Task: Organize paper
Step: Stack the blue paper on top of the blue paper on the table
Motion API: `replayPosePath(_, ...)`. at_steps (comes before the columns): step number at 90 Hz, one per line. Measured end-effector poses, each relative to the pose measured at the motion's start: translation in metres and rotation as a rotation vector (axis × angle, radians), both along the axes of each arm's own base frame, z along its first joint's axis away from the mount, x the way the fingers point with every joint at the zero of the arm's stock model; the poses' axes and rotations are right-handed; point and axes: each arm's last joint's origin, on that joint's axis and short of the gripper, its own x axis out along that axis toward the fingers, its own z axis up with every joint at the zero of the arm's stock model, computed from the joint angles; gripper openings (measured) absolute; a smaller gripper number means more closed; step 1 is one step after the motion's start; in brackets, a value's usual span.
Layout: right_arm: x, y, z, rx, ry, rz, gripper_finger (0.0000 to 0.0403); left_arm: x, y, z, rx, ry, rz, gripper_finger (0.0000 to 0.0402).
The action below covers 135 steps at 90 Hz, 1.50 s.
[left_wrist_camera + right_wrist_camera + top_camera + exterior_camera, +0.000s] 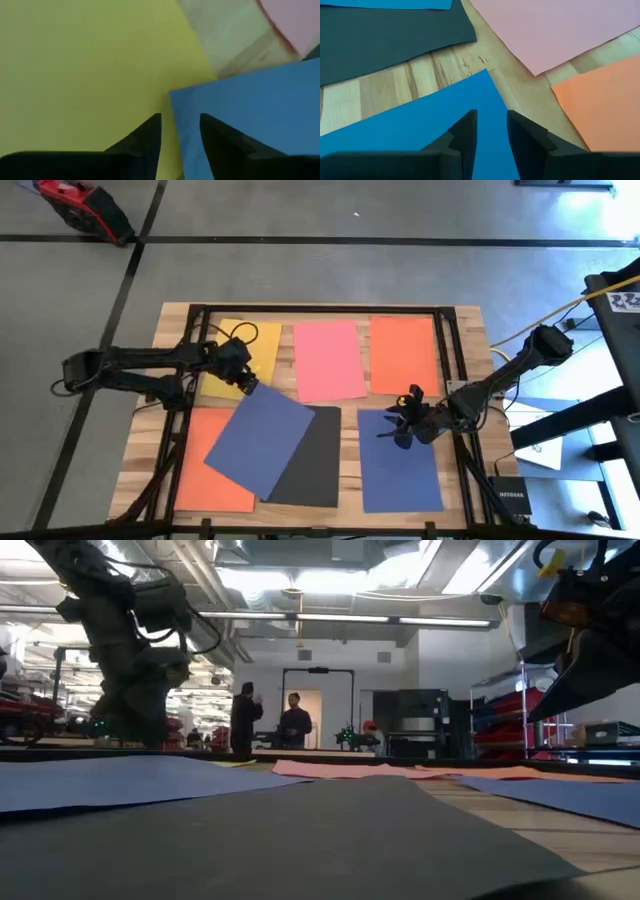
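Coloured sheets of paper lie flat on the wooden table: yellow (232, 345), pink (328, 360) and orange (403, 352) along the far side. Another orange (210, 475), a skewed dark blue (260, 438), a black (312, 460) and a second dark blue (398, 465) lie along the near side. The skewed blue sheet overlaps the black, the near orange and the yellow. My left gripper (247, 385) is low at that sheet's far corner (175, 95), fingers a little apart, one over yellow, one over blue. My right gripper (404, 420) hangs narrowly open above the right blue sheet's far corner (487, 75). My left gripper comes down from above at the skewed blue sheet's far corner. One finger (225, 142) stands over the blue sheet just inside its edge (177, 130), the other (147, 135) over the yellow sheet. Whether either finger touches the paper, I cannot tell. The sheet lies flat.
A dark frame (450, 340) runs round the tabletop near its edges. Bare wood (395, 85) shows between the black and the right blue sheet. People (270, 720) stand far off in the room behind the table.
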Motion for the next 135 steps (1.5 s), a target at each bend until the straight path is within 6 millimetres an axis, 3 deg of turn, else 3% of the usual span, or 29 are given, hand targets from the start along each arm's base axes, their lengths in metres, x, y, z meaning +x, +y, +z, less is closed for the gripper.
replayPosePath(50, 0.0, 0.0, 0.0, -0.001, -0.001, -0.001, 0.0095, -0.005, -0.004, -0.021, -0.09, -0.037, 0.053, 0.013)
replayPosePath(81, 0.0, 0.0, 0.0, -0.003, -0.001, 0.0, 0.0095, 0.006, -0.007, -0.024, -0.131, -0.132, -0.001, 0.0127)
replayPosePath(94, 0.0, 0.0, 0.0, -0.004, -0.001, 0.0, 0.0095, 0.006, -0.007, -0.023, -0.126, -0.134, -0.006, 0.0096)
replayPosePath(112, 0.0, 0.0, 0.0, -0.008, -0.003, -0.002, 0.0095, 0.007, -0.006, -0.023, -0.106, -0.149, -0.03, 0.001)
replayPosePath(135, 0.0, 0.0, 0.0, -0.01, -0.004, -0.003, 0.0095, 0.018, -0.008, -0.013, -0.027, -0.27, -0.073, 0.0)
